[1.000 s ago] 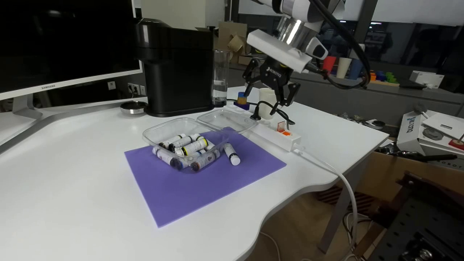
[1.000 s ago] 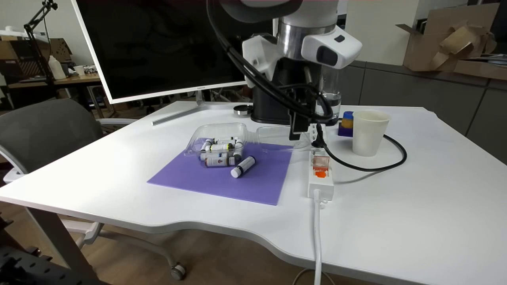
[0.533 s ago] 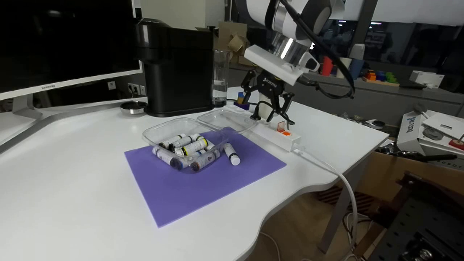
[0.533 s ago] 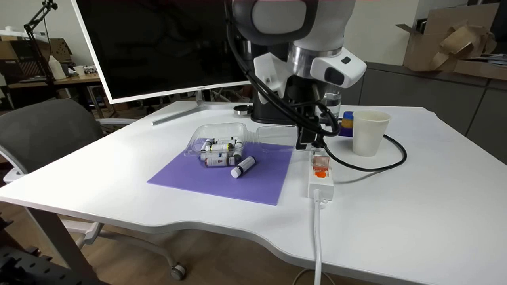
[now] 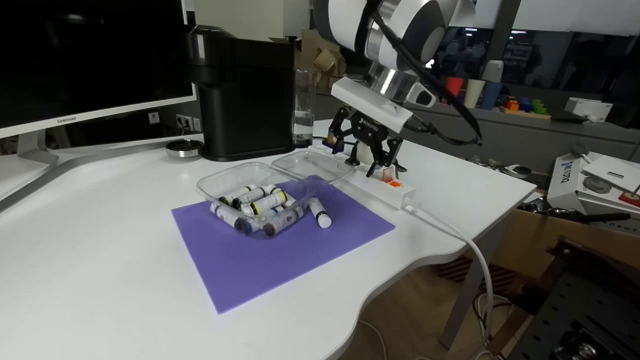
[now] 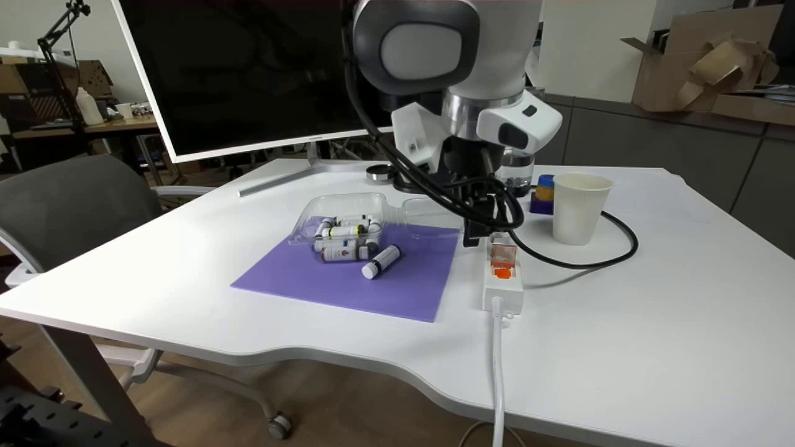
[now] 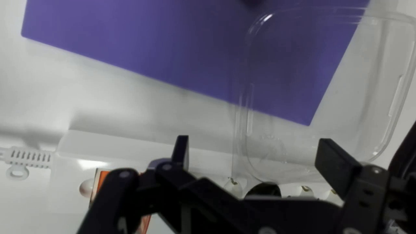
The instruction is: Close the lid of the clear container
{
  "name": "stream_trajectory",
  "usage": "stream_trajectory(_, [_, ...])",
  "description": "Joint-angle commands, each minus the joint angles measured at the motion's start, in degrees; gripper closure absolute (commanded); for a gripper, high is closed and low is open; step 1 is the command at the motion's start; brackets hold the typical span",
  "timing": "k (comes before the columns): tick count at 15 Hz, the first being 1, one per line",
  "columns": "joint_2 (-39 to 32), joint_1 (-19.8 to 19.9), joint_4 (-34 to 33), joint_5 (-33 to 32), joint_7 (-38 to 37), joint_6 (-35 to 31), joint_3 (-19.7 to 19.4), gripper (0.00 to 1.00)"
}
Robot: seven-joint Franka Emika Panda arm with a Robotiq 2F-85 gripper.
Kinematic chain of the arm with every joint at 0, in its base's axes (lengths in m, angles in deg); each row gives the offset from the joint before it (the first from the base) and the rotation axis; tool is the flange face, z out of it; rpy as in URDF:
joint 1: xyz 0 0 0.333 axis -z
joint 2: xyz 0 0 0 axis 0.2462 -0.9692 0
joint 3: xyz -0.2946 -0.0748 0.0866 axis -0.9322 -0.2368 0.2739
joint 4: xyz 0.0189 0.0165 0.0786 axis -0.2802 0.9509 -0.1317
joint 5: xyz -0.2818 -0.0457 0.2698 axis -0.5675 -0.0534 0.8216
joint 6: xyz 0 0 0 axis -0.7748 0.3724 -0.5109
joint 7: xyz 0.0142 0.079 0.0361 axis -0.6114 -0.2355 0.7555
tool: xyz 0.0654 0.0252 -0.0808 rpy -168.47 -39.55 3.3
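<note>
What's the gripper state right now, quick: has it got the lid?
Gripper: open, jaws well apart, holding nothing; lid not gripped.

You are in what looks like an office with robot-lab gear: a large Samsung monitor (image 5: 90,55) stands on your white table (image 6: 621,335), with a wheeled chair (image 6: 81,211) beside it. Beyond the table's edge you can see a box (image 5: 566,182) lettered Robotiq.

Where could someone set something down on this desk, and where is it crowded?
Bare desk: between monitor stand and purple mat; across the power strip from the mat, outside the looped black cable. Crowded: around the lid, strip and open tool.
</note>
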Motion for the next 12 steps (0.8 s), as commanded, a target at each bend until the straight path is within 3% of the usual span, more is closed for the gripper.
stream_trajectory(1, [-3.08,0.97,-2.14,2.44,2.38,-3.09,2.28,0.00])
stream_trajectory(7, [-6.78,4.02,-5.34,6.39,9.18,-11.00,8.48,0.00])
stream_trajectory(12, [-9.58,9.62,-8.58,8.63,14.71,-14.41,15.33,0.00])
